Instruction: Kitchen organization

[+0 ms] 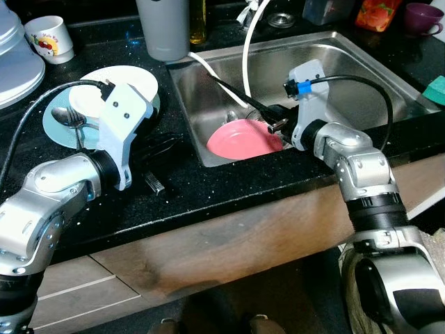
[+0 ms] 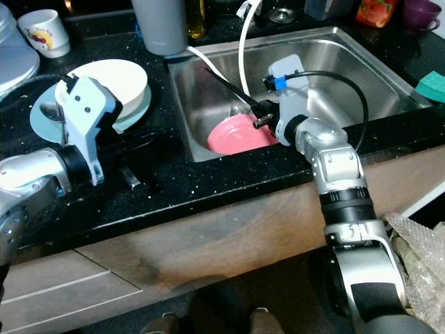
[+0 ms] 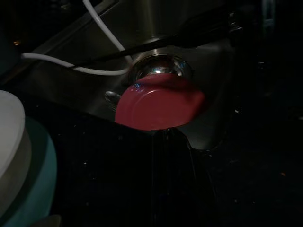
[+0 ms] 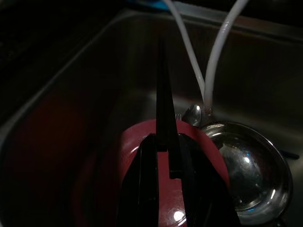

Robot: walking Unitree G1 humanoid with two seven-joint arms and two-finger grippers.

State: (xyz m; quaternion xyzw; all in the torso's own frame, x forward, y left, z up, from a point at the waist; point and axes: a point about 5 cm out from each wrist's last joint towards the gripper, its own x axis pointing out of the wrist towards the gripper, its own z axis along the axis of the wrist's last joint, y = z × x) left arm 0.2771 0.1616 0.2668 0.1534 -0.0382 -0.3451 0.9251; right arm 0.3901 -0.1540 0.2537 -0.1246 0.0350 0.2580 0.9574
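The right gripper point(image 1: 269, 115) reaches into the steel sink point(image 1: 361, 76), its fingers closed on a long black utensil above the pink plate point(image 1: 243, 139) lying by the drain. At nine o'clock from the plate, the left gripper point(image 1: 154, 182) hovers above the black counter point(image 1: 229, 182); I cannot tell its finger state.

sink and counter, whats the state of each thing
pink plate: flat in the sink, by the drain
steel bowl: upright in the sink, beside the pink plate
white plate: stacked on the teal plate on the counter
spoon: lying on the teal plate
right claw: holding a long black utensil, above the pink plate
left claw: over the counter, fingers unclear
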